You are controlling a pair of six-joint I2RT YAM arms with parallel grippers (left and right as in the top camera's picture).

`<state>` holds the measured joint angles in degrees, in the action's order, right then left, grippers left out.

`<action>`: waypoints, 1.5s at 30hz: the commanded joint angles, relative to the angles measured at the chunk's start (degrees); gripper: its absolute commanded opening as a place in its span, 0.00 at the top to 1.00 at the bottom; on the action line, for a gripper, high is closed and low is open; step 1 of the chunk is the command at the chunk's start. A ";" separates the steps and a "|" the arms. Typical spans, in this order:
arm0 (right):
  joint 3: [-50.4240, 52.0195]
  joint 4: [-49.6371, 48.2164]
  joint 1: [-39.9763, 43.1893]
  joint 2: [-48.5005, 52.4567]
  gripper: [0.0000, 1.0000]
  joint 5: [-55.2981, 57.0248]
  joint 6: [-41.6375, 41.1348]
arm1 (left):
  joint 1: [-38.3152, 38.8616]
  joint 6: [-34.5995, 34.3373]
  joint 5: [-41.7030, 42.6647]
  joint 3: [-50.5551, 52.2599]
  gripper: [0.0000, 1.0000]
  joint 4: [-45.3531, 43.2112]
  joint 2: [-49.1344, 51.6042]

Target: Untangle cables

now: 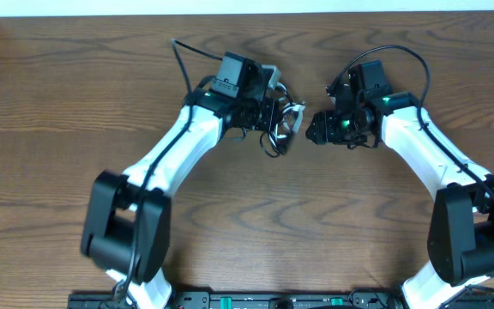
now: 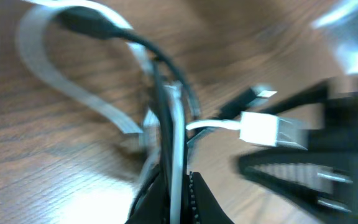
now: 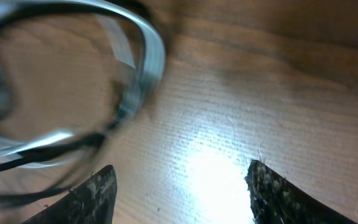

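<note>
Count: two arms, two claws, one tangle of cables [image 1: 283, 124] held up off the bench [image 1: 58, 103] by my left claw, upper middle of the overhead frame. In the tangle I saw one white cable [image 2: 178, 149] and at least two black strands [image 2: 104, 28]; blur hid the exact number. Two plugs were visible: one white plug [image 2: 263, 129] and one black plug [image 2: 248, 99] with a silver tip.

Overhead showed both my arms bent inward, claws facing each other across the tangle, near but apart.

Only the left wrist view showed the plugs. It also showed my left claw [image 2: 174, 190] pinching the bundle, white and black strands rising from between its fingers at bottom centre.

The right wrist view showed my right claw [image 3: 185, 193] spread, bench grain between the fingers. The tangle was blurred in the upper left, apart from them.
</note>
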<state>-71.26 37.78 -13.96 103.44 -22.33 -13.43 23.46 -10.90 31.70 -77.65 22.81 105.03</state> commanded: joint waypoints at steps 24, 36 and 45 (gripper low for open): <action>0.13 -19.08 -1.84 3.30 0.52 -12.17 -13.31 | -5.20 -50.40 35.58 -1.09 0.93 -46.99 -3.82; 0.13 -2.43 13.20 2.75 0.48 -2.89 -4.55 | -10.99 -64.37 28.13 -1.09 0.93 -66.40 -3.82; 0.13 10.80 16.39 2.73 0.53 21.49 -4.96 | -16.92 -64.24 29.59 -1.01 0.93 -64.92 -3.80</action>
<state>-72.01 45.76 0.40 105.69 -18.70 -18.15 9.98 -75.68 64.16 -77.17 -40.38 102.56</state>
